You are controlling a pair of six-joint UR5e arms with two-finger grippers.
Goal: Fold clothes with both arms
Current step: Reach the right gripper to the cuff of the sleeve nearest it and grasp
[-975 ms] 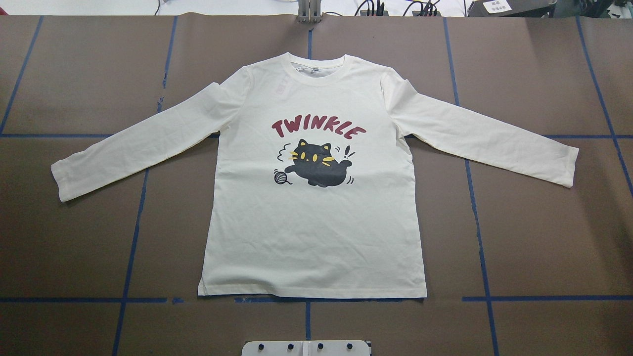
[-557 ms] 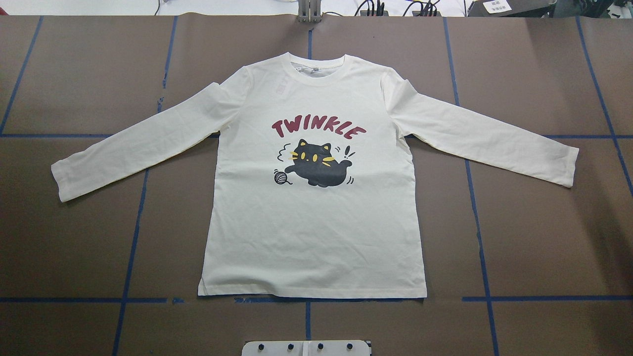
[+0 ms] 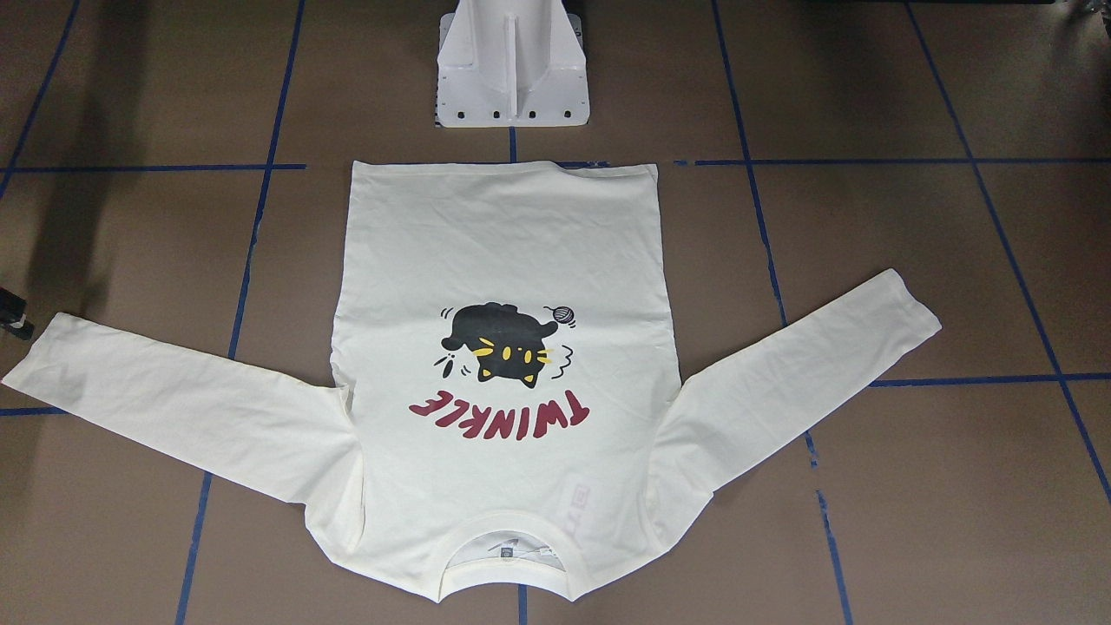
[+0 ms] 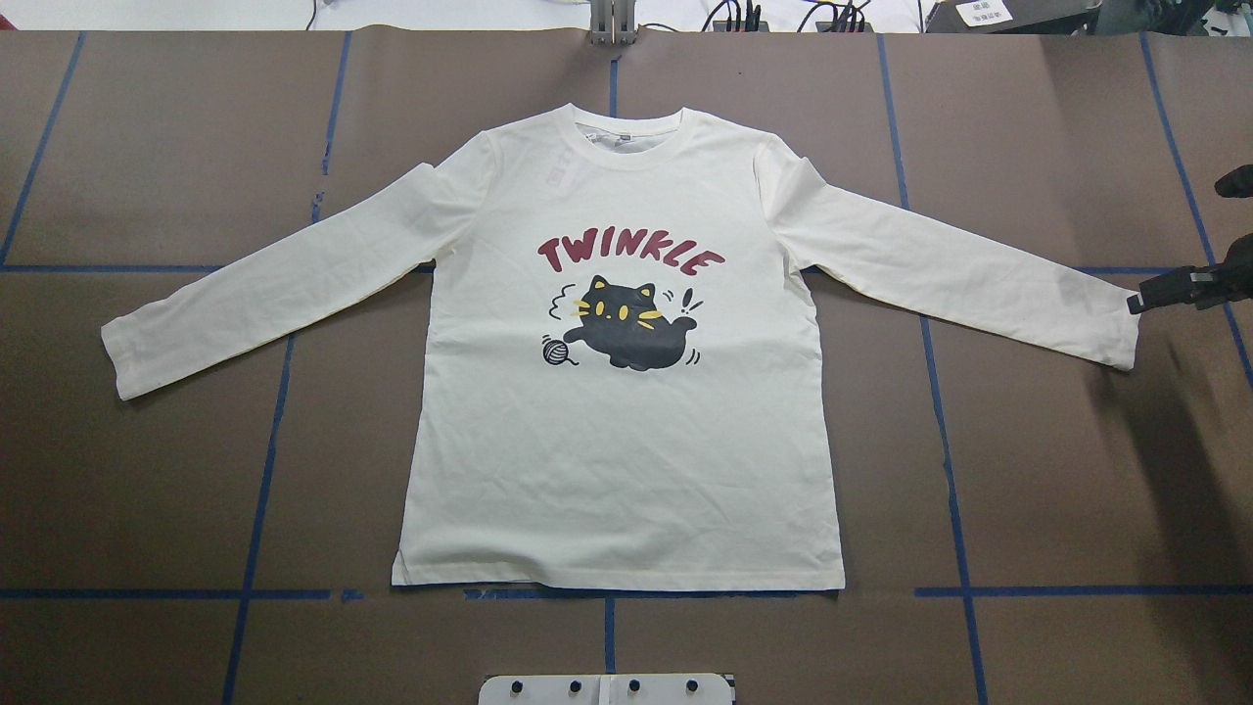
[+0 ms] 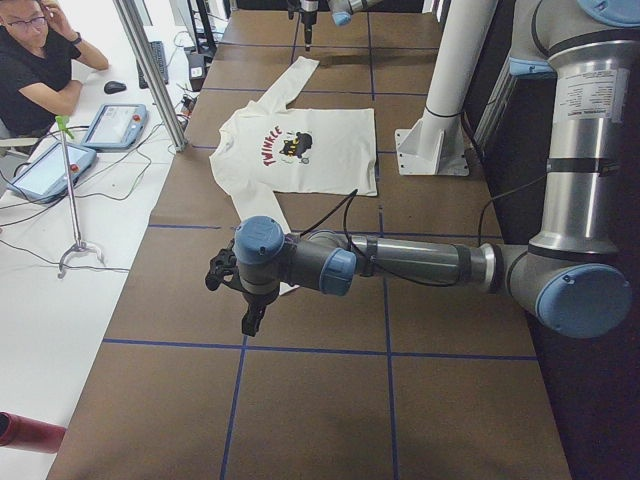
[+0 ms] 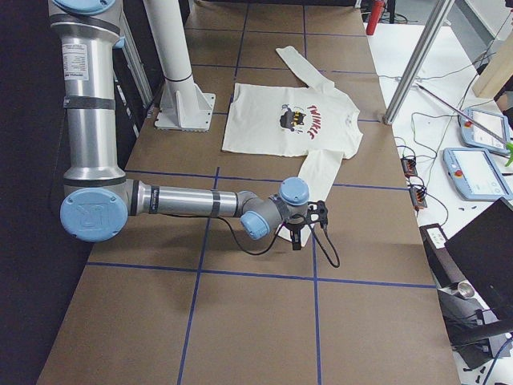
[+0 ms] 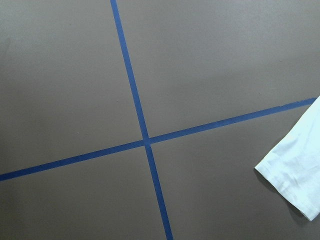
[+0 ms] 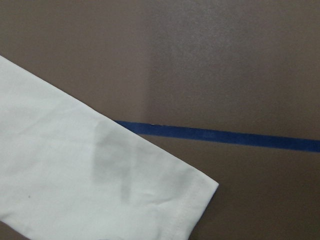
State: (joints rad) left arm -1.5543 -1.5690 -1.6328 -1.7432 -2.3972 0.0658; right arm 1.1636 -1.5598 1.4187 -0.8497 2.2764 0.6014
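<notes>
**Shirt flat, a claw near each cuff**

The shirt [image 4: 626, 460] lies spread flat on the table [image 4: 147, 490], print side up, with the black cat and the red TWINKLE showing. Its collar points away from my pedestal [image 3: 512, 78]. Its hem is nearest the pedestal and runs along a blue tape line [image 4: 1077, 591]. The sleeves are spread wide, one toward each end of the table.

My right arm [image 6: 184, 200] stretches low over the table. My right claw [image 4: 1150, 297] comes in at the right edge of the overhead view, its black tip just beside the far corner of the right cuff [image 4: 1116, 328]. So little of it shows that I cannot tell whether its fingers are spread or pressed together, but they do not touch the cloth. My right wrist camera looks down on that cuff, which lies flat and covers one end of a tape line.

My left arm [image 5: 400, 260] reaches out higher, and my left claw [image 5: 250, 318] points down at the table near the left cuff [image 4: 122, 357]. It shows only in the side view, so I cannot tell how its fingers stand. My left wrist camera sees two tape lines crossing, and the cuff's corner at the view's right edge, apart from the crossing.

A person [image 5: 35, 60] sits at the white desk beside the table, with two tablets [image 5: 110, 125] lying there.
</notes>
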